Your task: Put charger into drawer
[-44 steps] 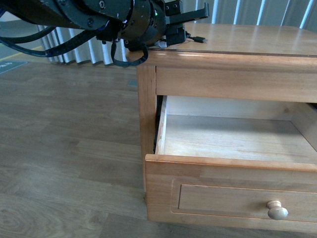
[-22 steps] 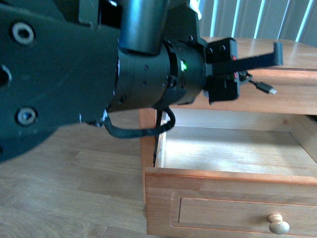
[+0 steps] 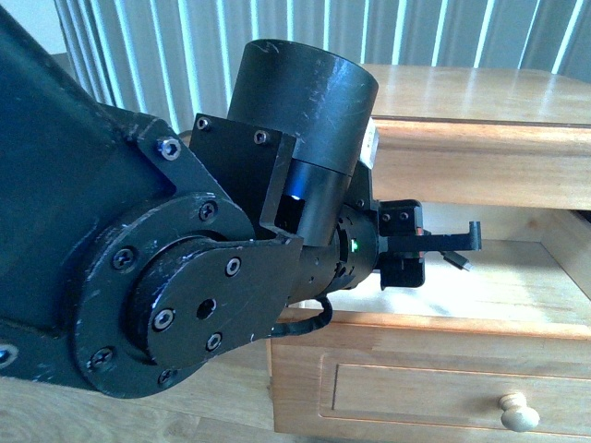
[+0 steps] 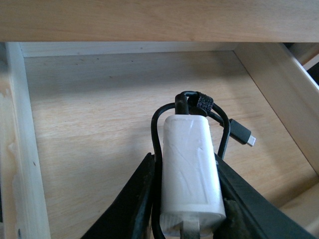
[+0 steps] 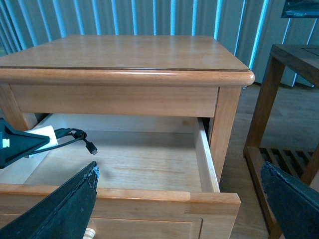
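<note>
The drawer [image 3: 416, 369] is pulled open, with its round pale knob [image 3: 517, 411] on the front and a bare pale floor [image 4: 89, 124]. My left gripper [image 3: 452, 249] is shut on the charger [image 4: 189, 169], a white block with black cable looped round it, and holds it above the drawer floor, inside the opening. The cable's plug [image 4: 244, 135] hangs free. In the right wrist view the charger [image 5: 44, 135] shows at the drawer's left side. My right gripper [image 5: 179, 199] is open and empty, in front of the drawer front [image 5: 149, 194].
The nightstand top [image 3: 480, 92] overhangs the drawer. A dark wooden side table [image 5: 289, 64] with a slatted lower shelf stands to the nightstand's right. Vertical blinds hang behind. My left arm [image 3: 166, 277] fills the left of the front view.
My left arm has come down from the nightstand top with the charger and now holds it inside the open drawer. The arm has swung close to the front camera.
</note>
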Available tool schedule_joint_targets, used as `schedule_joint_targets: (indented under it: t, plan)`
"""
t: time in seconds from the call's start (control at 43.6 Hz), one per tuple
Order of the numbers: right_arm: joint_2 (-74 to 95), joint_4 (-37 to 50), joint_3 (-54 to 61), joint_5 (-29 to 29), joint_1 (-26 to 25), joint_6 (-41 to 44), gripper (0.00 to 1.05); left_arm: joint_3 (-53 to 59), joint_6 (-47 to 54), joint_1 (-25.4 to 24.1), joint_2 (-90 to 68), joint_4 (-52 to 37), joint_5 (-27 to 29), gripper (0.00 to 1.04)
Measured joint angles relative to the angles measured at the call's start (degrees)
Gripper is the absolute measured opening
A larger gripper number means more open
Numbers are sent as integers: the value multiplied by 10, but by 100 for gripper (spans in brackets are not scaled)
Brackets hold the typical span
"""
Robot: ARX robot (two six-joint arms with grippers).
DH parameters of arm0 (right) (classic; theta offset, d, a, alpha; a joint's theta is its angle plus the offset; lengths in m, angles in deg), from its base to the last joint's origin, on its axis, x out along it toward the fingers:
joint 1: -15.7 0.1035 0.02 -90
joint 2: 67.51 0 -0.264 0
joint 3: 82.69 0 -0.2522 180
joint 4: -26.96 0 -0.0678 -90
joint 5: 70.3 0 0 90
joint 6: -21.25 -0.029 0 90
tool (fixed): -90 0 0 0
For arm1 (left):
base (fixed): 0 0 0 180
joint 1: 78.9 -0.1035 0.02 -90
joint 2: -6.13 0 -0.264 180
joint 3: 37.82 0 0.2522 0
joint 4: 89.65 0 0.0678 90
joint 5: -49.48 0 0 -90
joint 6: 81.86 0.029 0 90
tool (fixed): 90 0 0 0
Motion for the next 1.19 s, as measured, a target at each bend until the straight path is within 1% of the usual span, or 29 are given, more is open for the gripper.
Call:
schedule_joint_targets:
  t: [0.023,0.115,0.138,0.229,0.275,0.321,0.413,0.436,0.481,0.573,0.711,0.779,0.94,1.192]
  plan:
    - [0,0,0,0,0,0,96,-3,-2,-1,-2,1,5,39]
    - [0,0,0,0,0,0,96,-9,-2,-3,-2,2,16,53]
    - [0,0,0,0,0,0,96,-9,-2,-4,-1,2,19,55]
    - [0,0,0,0,0,0,96,-6,-2,-7,9,2,46,67]
    - [0,0,0,0,0,0,96,5,-5,-11,32,1,71,78]
    - [0,0,0,0,0,0,96,15,-5,-14,48,1,78,83]
    - [0,0,0,0,0,0,96,49,-3,-28,116,2,98,99]
    - [0,0,0,0,0,0,96,57,-3,-31,134,5,101,100]
    - [0,0,0,0,0,0,96,77,-1,-42,181,15,113,98]
    - [0,0,0,0,0,0,96,125,19,-66,288,58,158,99]
    - [0,0,0,0,0,0,96,180,31,-90,392,102,187,99]
    - [0,0,0,0,0,0,96,224,45,-104,478,135,212,99]
    - [0,0,0,0,0,0,96,299,45,-115,637,217,233,99]
    - [0,0,0,0,0,0,96,389,2,-155,833,374,262,99]
